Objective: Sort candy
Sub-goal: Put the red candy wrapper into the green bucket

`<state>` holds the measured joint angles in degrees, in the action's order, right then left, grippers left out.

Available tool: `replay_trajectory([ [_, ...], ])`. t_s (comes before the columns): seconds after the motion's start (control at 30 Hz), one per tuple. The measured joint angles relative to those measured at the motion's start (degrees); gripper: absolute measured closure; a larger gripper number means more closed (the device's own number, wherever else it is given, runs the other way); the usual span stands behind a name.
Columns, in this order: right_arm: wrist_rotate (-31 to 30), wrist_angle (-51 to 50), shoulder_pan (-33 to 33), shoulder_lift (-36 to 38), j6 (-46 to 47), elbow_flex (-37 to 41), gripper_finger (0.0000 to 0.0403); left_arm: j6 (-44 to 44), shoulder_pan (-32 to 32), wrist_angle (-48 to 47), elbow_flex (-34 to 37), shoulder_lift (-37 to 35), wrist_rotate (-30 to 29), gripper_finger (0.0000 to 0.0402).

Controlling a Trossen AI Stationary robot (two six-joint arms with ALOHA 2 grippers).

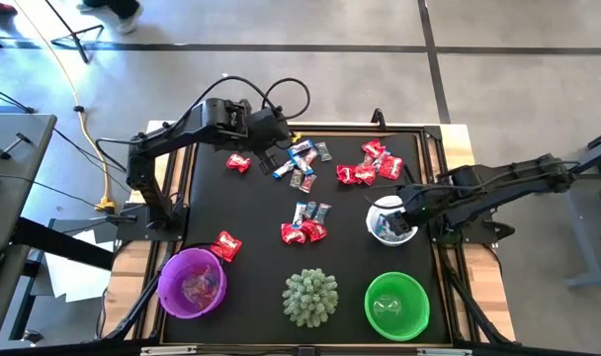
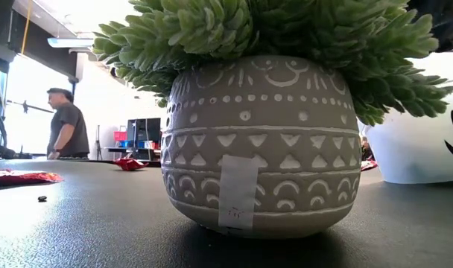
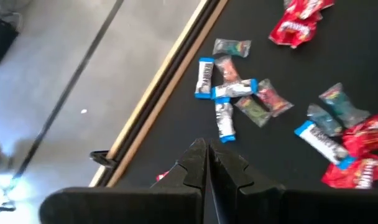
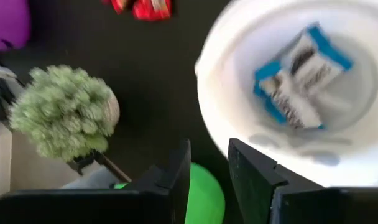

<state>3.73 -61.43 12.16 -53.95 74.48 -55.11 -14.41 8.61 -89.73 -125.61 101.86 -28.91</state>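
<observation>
Wrapped candy lies in loose clusters on the black mat: blue-and-white and grey pieces (image 1: 302, 163), red ones (image 1: 370, 164), a mixed group (image 1: 305, 227), and single red pieces (image 1: 238, 162) (image 1: 225, 245). My left gripper (image 1: 269, 156) (image 3: 207, 167) hangs shut above the mat, near the far left cluster (image 3: 239, 93), with nothing between its fingers. My right gripper (image 1: 397, 213) (image 4: 207, 168) stands open over the near rim of the white bowl (image 4: 214, 93). Blue-and-white candy (image 4: 301, 78) lies in that bowl, clear of the fingers.
A purple bowl (image 1: 192, 283) with some candy, a spiky green plant in a patterned pot (image 1: 310, 297) (image 2: 256, 141) and a green bowl (image 1: 396, 305) stand along the near edge. The mat's raised wooden border (image 3: 158, 93) runs beside my left gripper. A person (image 2: 66, 126) stands in the room behind.
</observation>
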Motion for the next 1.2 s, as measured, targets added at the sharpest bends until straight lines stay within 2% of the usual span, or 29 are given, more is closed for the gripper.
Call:
replay_trajectory([
  [0.17, -7.8, 1.9, -1.0, 4.1, -4.4, 0.0, 0.0297, -4.9, 0.0, -0.2, 8.3, -5.1, 0.7, 0.0396],
  [0.43, -19.7, 3.0, -7.3, 7.6, -15.5, 0.0, 0.0297, -15.3, 1.6, 0.1, 32.4, -13.2, 6.8, 0.0396],
  [0.6, -17.3, 3.0, -13.0, 7.0, -22.9, 0.0, 0.0297, -16.9, 2.8, 5.5, 43.8, -15.6, 5.0, 0.0396],
  [0.77, -14.2, 3.0, -18.6, 6.6, -29.0, 0.0, 0.0297, -16.2, 6.1, 11.3, 49.4, -15.6, 6.2, 0.0383],
  [1.0, -11.7, 3.0, -25.0, 6.6, -35.0, 0.0, 0.0297, -6.9, 10.4, 20.6, 53.6, -15.2, 8.5, 0.0338],
  [1.2, -7.9, 3.7, -30.6, 5.7, -40.7, 0.0, 0.0297, 3.7, 14.2, 23.1, 56.6, -15.1, 9.0, 0.0302],
])
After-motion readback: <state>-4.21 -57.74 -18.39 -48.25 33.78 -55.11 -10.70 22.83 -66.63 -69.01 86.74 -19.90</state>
